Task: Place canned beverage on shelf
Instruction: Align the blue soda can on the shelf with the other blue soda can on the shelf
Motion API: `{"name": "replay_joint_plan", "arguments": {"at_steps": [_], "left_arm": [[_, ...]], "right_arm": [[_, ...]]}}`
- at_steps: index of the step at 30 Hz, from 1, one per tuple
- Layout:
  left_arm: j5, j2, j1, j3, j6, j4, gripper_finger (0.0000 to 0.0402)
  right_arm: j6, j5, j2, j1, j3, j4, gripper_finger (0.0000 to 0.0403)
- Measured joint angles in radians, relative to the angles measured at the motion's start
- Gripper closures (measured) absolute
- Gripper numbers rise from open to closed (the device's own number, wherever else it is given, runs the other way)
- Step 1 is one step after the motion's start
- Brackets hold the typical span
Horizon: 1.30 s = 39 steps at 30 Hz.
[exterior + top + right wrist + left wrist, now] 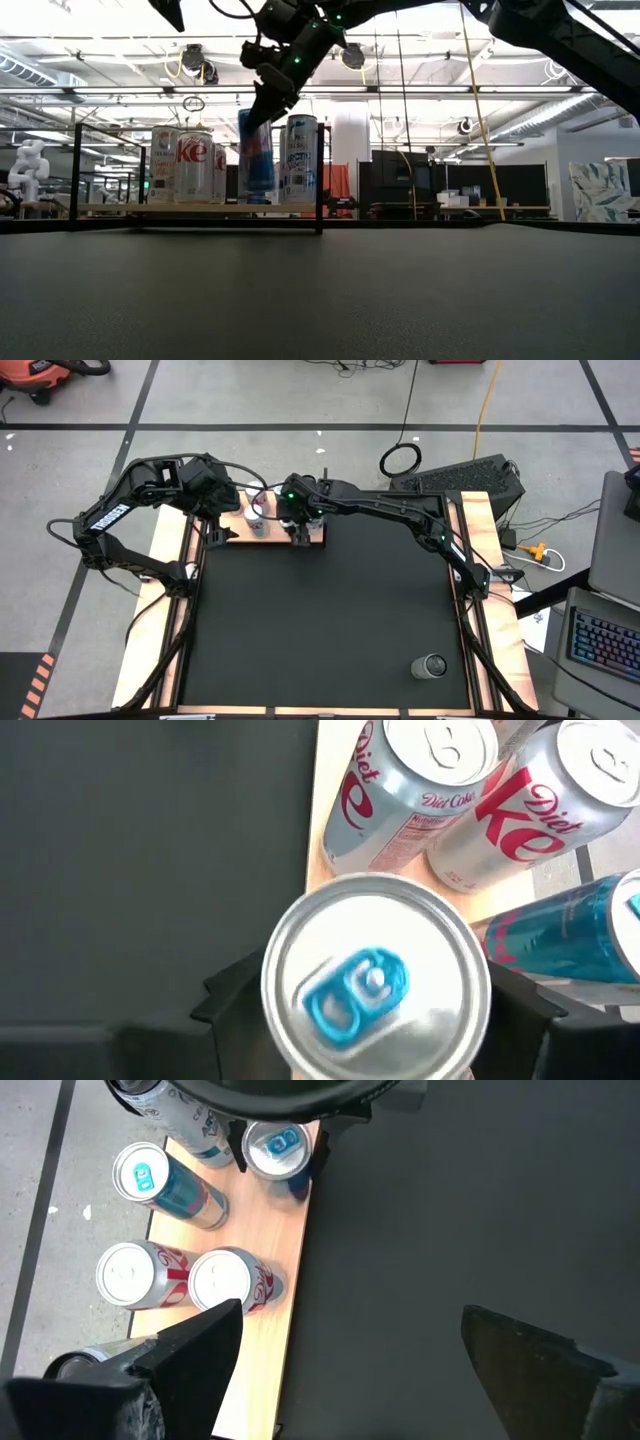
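right jaws point(375, 1010): one dark finger on each side of the slim blue can with a blue pull tab point(375, 982); the figure is moving, so I cannot tell whether they grip or have just let go.
held-can position: upright over the shelf edge that faces the mat, in the low view standing on the board between the Diet Coke cans and a silver can.
right arm: reaches in from the right side of the surface to the far middle, wrist above the shelf point(262, 528).
shelf: flat light-wood board with thin black metal uprights at its corners, at the far edge of the black mat point(330, 620), left of centre.
shelf contents: two silver Diet Coke cans with red lettering point(420, 790) side by side, a teal-blue slim can point(165, 1180) beside them, one more silver can point(300, 160) next to the blue-tab can.
shelf room: cans stand close together; bare wood shows only along the mat-side strip and toward the near corner in the left wrist view.
left jaws point(345, 1350): spread wide, holding nothing, hovering above the shelf's left end and the mat edge.
mat room: broad open black area in front of the shelf.
stray can: one silver can point(432, 666) lies on the mat near the front right corner, well apart from the shelf.
surface edges: pale wooden strips point(165, 580) run down both sides of the mat.
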<state>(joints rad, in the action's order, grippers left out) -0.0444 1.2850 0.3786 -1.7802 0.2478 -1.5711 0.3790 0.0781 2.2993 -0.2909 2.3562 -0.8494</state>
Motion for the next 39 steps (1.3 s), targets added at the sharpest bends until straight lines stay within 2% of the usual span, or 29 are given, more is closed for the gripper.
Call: {"name": "replay_joint_plan", "arguments": {"at_steps": [18, 28, 39], "left_arm": [[0.000, 0.000, 0.000, 0.000, -0.003, 0.000, 0.0029], [0.000, 0.000, 0.000, 0.000, -0.002, 0.000, 0.0029], [0.000, 0.000, 0.000, 0.000, -0.003, 0.000, 0.0029]], "right_arm": [[0.026, -0.007, 0.030, -0.011, -0.001, 0.064, 0.0147], [0.028, -0.061, 0.031, -0.011, -0.001, 0.075, 0.0146], [0.027, -0.076, 0.031, -0.011, 0.000, 0.106, 0.0110]]}}
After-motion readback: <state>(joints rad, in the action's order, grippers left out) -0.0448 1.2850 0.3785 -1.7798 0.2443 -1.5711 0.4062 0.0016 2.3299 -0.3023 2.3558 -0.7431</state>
